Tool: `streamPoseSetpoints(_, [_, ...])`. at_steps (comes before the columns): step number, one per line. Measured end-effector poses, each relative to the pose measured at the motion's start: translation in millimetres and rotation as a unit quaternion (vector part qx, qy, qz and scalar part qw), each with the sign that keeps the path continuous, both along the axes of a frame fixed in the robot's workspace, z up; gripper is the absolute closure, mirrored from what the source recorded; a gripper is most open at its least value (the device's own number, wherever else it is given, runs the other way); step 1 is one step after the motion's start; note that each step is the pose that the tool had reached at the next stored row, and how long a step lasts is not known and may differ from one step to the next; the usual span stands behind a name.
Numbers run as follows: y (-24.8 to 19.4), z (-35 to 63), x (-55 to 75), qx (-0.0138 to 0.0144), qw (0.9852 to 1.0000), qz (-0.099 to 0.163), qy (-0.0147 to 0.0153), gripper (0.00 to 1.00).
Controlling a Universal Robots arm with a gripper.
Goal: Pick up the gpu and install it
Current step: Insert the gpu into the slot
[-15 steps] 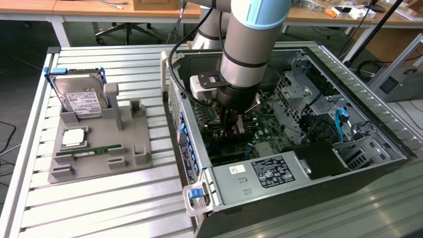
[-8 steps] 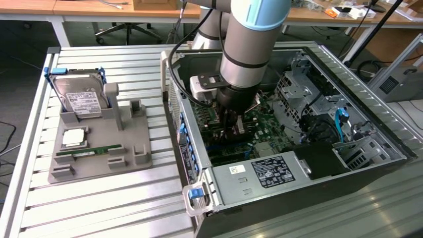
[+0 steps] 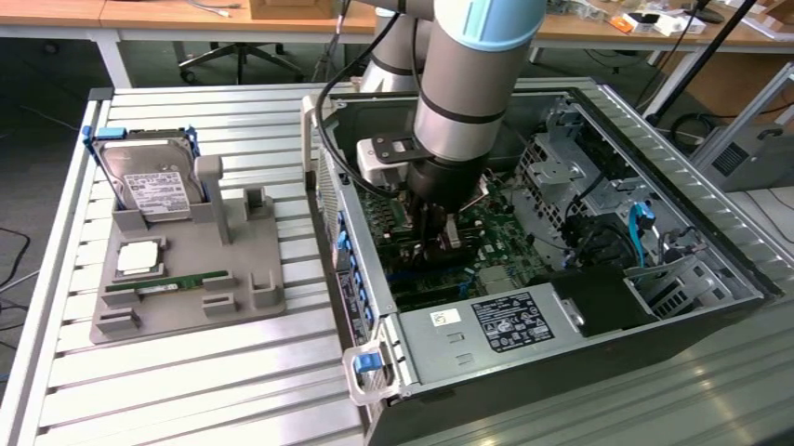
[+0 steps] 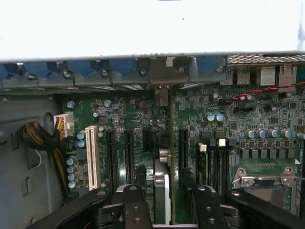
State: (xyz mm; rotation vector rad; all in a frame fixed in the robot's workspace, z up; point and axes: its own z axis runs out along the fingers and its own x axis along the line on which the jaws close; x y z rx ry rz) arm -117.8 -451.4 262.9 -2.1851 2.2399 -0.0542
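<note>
Straddling the thin green gpu card [image 4: 170,157] standing edge-on in the motherboard [image 4: 267,119], the black gripper [image 4: 167,200] stands open in the wrist view; the exterior view shows the grey arm [image 3: 478,84] covering it.

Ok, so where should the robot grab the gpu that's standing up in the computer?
Probably by its long free edge, coming straight in through the case on its open side. The gpu stands on edge on the motherboard, thin and flat, so one finger goes on each broad face. Stay near the middle, away from the bracket end.

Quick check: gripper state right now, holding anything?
Gripper: open, fingers apart either side of the gpu, which stands edge-on in the motherboard slot.
</note>
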Motion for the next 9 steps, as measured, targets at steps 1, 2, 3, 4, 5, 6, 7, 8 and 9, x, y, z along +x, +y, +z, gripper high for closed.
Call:
streamPoseSetpoints(1, [0.3,4.6,0.0,0.0001,1.0000,0.000,-0.0002,0.59])
streamPoseSetpoints(2, [0.6,9.3,-0.1,0.0001,1.0000,0.000,-0.0004,0.59])
streamPoseSetpoints(3, [0.9,15.4,-0.1,0.0000,1.0000,0.000,-0.0006,0.59])
streamPoseSetpoints(4, [1.0,19.0,-0.3,0.0001,1.0000,0.000,-0.0009,0.59])
streamPoseSetpoints(5, [1.0,21.1,-0.3,0.0000,1.0000,0.000,-0.0011,0.59])
streamPoseSetpoints(6, [1.1,22.6,-0.3,0.0000,1.0000,0.000,-0.0011,0.59])
streamPoseSetpoints(7, [1.4,23.5,-0.4,0.0000,1.0000,0.000,-0.0011,0.61])
streamPoseSetpoints(8, [1.4,23.5,-0.4,0.0001,1.0000,0.000,-0.0012,0.67])
streamPoseSetpoints(9, [1.4,23.5,-0.4,0.0001,1.0000,0.000,-0.0012,0.67])
